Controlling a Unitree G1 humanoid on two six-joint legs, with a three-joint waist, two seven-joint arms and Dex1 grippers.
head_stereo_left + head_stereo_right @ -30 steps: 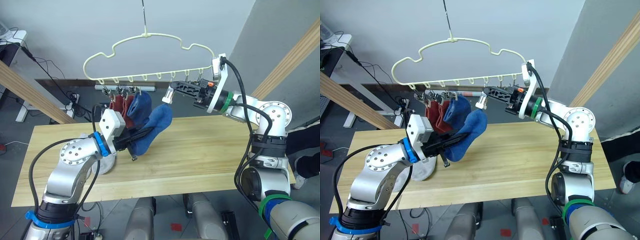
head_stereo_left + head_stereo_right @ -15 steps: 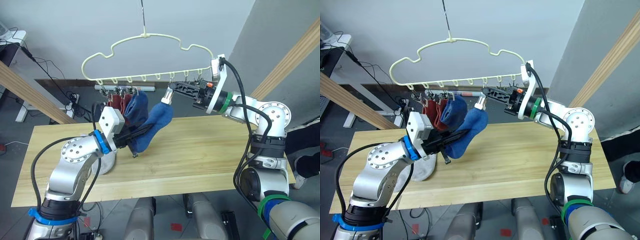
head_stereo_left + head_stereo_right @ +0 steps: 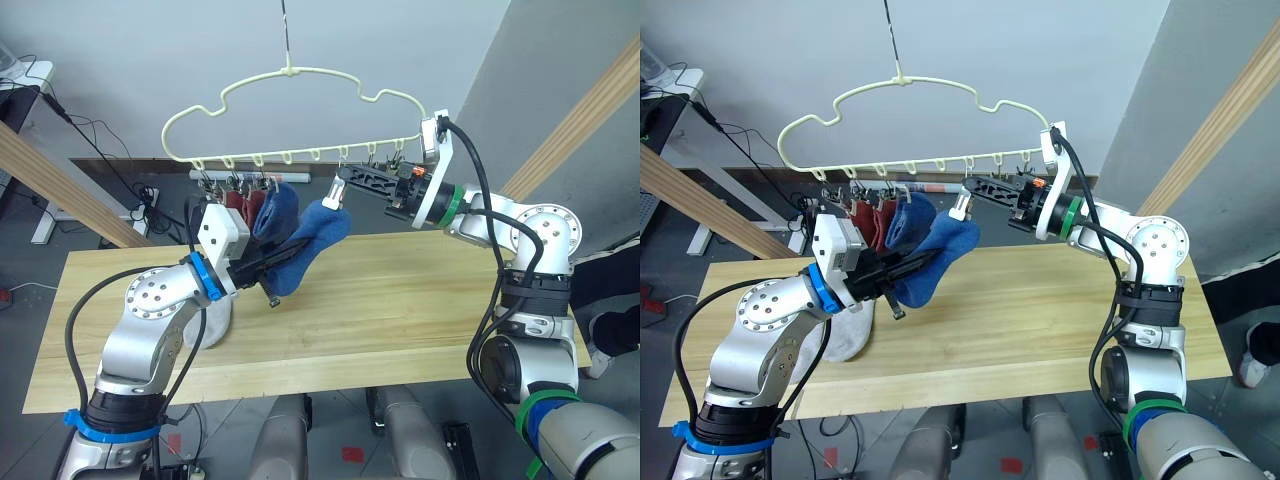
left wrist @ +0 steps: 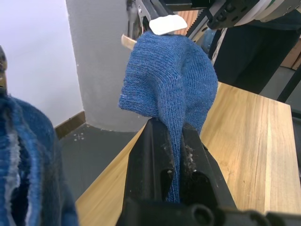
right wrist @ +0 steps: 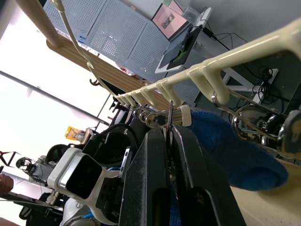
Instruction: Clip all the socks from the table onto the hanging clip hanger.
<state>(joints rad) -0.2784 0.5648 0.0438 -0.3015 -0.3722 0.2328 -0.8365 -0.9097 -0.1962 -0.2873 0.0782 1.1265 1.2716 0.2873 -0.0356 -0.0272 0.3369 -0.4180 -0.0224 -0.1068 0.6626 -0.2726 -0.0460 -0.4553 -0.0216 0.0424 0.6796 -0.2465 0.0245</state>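
Ribbed knit sock (image 4: pixel 171 89), grainy wooden table (image 3: pixel 420 300)

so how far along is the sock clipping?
Done: two rust red socks and one blue sock hang from the clip hanger. In hand: left tool lifts the second blue sock to the clip held by the right tool. Left: grey sock on the table.

Bright even light, soft shadows; wrist views blur up close.

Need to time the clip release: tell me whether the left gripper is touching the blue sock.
Touching. The left wrist view shows the left gripper shut on the blue sock, the knit pinched between its two black fingers.
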